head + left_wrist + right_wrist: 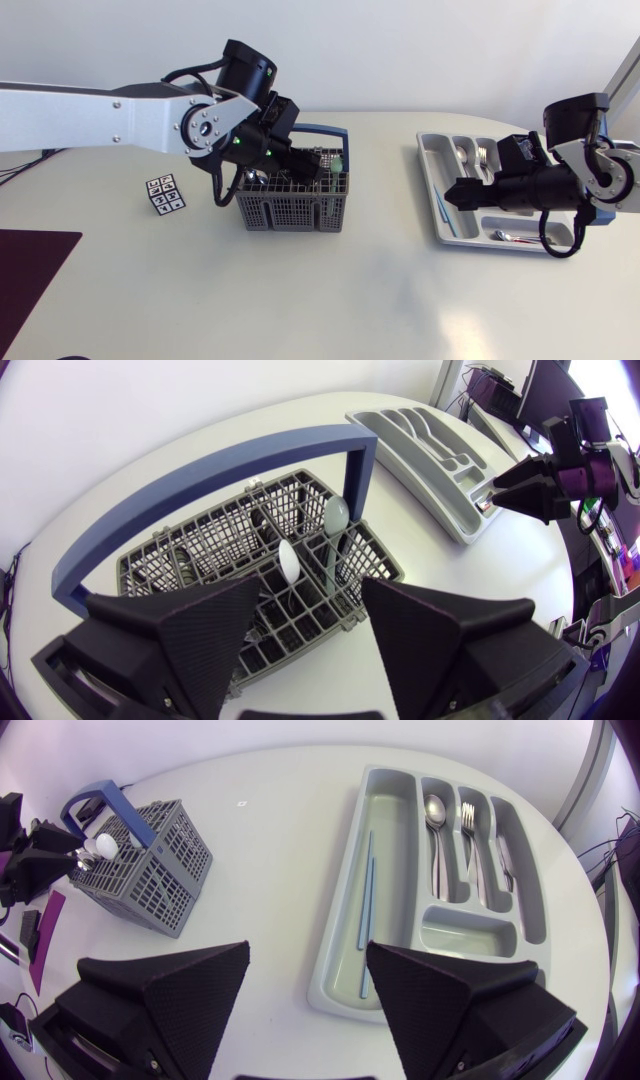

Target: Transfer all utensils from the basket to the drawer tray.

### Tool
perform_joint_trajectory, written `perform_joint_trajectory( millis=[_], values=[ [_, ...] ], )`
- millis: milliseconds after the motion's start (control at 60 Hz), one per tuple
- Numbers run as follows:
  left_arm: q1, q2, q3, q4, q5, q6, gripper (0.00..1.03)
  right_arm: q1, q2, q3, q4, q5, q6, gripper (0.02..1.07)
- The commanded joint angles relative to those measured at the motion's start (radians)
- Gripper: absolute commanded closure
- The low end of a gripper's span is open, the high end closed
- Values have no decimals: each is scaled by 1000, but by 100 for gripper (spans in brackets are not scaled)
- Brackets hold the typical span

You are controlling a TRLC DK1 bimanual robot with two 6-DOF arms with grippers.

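Not much to read here, honestly. The only thing carrying any marks is a small white cube with black-printed squares (165, 194), which sits on the white table (330, 300) well apart from the grey plastic mesh basket with a blue handle (292, 205), on the left arm's side of it. The faces that show have a grid of little dark symbols in boxes. They could be digits, but they're way too small in the head view to make out. No other legible text, numbers or labels anywhere on the table.
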Motion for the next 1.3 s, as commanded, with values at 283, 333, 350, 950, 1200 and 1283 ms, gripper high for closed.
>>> perform_joint_trajectory(
  millis=[283, 333, 350, 950, 1200, 1283],
  values=[
    [10, 98, 73, 19, 36, -20, 39, 20, 45, -31, 33, 15, 12, 22],
    [8, 113, 82, 18, 39, -20, 39, 21, 45, -31, 33, 17, 12, 21],
    [8, 118, 85, 18, 39, -20, 39, 21, 44, -32, 33, 17, 12, 21],
    [7, 175, 99, 55, 65, -38, 97, 30, 14, -57, 33, 17, 6, 20],
    [24, 143, 78, 64, 102, -61, 98, 109, -19, -60, 31, 34, 0, 17],
    [34, 120, 61, 78, 118, -74, 98, 142, -22, -55, 30, 46, 1, 15]
  ],
)
